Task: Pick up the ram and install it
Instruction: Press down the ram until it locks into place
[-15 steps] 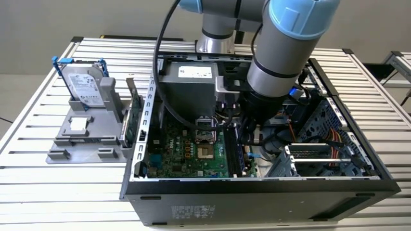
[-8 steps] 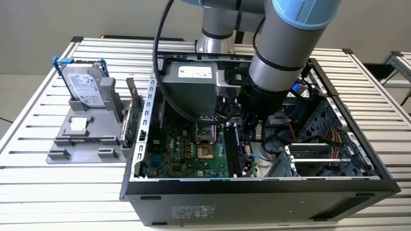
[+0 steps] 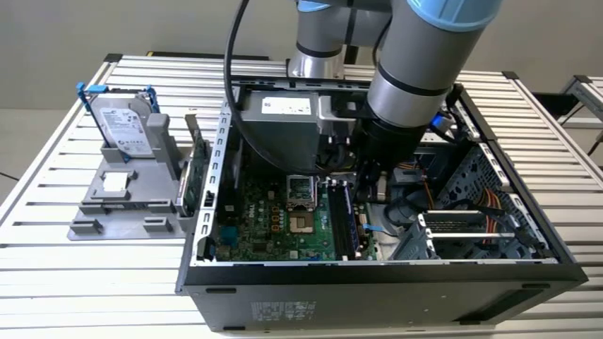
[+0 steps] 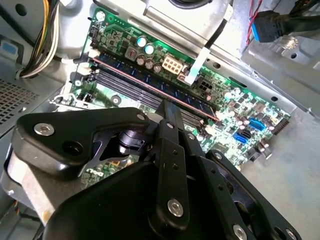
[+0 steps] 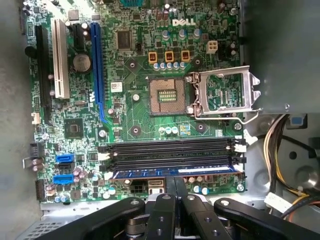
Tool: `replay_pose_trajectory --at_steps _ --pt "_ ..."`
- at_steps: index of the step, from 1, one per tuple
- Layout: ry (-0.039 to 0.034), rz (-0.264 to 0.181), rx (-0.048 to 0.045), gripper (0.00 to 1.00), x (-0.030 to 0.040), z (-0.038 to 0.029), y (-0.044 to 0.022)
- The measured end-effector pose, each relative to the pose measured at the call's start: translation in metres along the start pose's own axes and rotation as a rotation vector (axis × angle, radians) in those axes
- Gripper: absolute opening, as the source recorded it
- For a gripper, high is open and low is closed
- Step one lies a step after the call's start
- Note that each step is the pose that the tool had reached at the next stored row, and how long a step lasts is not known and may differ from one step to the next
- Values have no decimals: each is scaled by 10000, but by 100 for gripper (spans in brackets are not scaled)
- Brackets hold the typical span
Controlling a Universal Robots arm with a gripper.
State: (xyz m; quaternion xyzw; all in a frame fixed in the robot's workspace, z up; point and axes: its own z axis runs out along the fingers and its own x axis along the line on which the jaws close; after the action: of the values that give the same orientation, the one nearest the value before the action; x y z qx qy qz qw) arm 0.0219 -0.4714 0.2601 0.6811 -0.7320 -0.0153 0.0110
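Though not provably latched, sits already in a slot: the ram (image 5: 175,172) along the motherboard (image 5: 135,110) edge, in the slot nearest the gripper (image 5: 175,186). Fingers (image 5: 167,189) pressed together, tips at the stick's top edge, pinching nothing, by the look of both wrist views. Picking up done, then; seating mostly done; full seating and clips not judgeable. Counted: one ram, about three bare slots (image 5: 170,152) beside it, one hard drive (image 3: 123,123) on the surface (image 3: 56,268).
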Motion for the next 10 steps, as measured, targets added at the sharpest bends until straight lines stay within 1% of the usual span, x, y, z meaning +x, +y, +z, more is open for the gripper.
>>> replay_pose_trajectory --at_steps 5,10 --pt "1 0 -2 0 0 -44 2" --pt "16 0 -1 0 -1 -108 4"
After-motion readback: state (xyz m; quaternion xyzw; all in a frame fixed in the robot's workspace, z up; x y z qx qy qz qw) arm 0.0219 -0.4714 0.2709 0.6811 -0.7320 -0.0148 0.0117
